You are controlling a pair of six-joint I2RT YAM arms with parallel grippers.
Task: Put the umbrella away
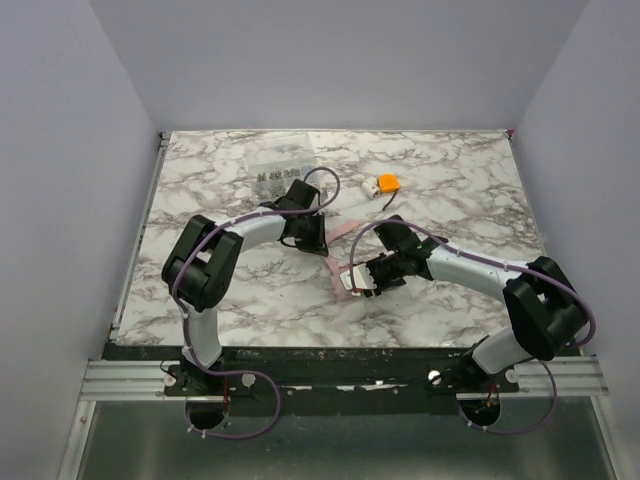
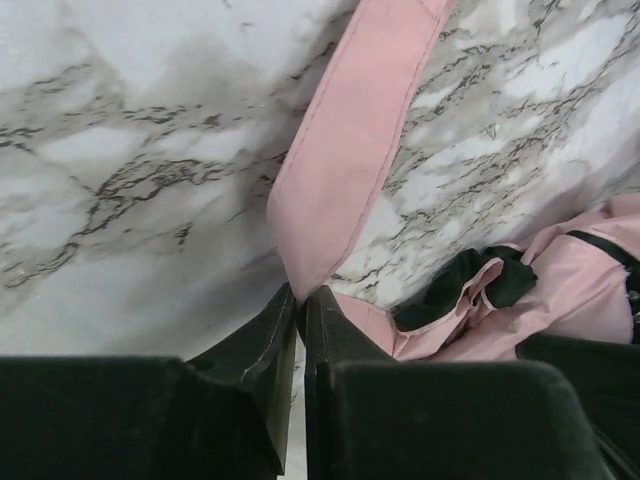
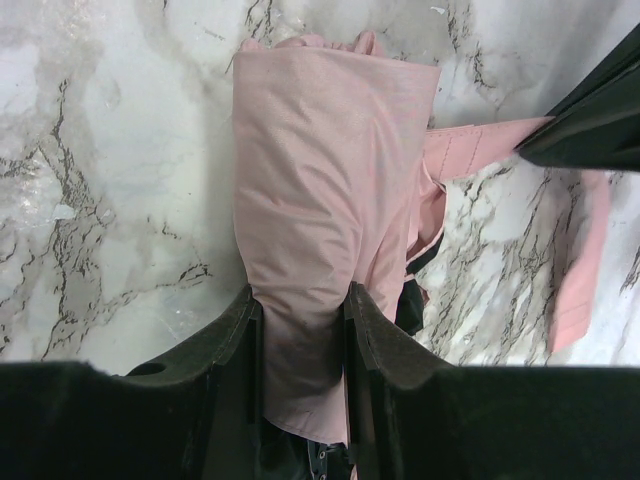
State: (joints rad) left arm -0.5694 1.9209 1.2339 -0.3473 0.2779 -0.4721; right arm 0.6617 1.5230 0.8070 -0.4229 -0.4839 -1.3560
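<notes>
Near the middle of the marble table (image 1: pixel 470 190) lies the umbrella (image 3: pixel 320 200), folded into a short pale pink roll. My right gripper (image 3: pixel 300 295) has it: the two black fingers press into the fabric on either side of the roll's near end, and the cloth bulges out beyond them. A bit of black shows at the roll's right edge, close to my fingers.

From the roll a flat pink strap (image 2: pixel 350 150) runs out across the marble. My left gripper (image 2: pixel 298 295) has its fingers drawn almost together, and the strap is pinched partway along in the thin gap between them. In the right wrist view a dark finger of that gripper meets the strap at the upper right. Seen from above, my two grippers sit close together, the left one just behind the right.

Farther back on the table lies a clear packet (image 1: pixel 277 182) with small dark bits inside; I cannot tell what they are. To its right, well apart from the umbrella, sits a small orange-and-white gadget (image 1: pixel 386 184).
</notes>
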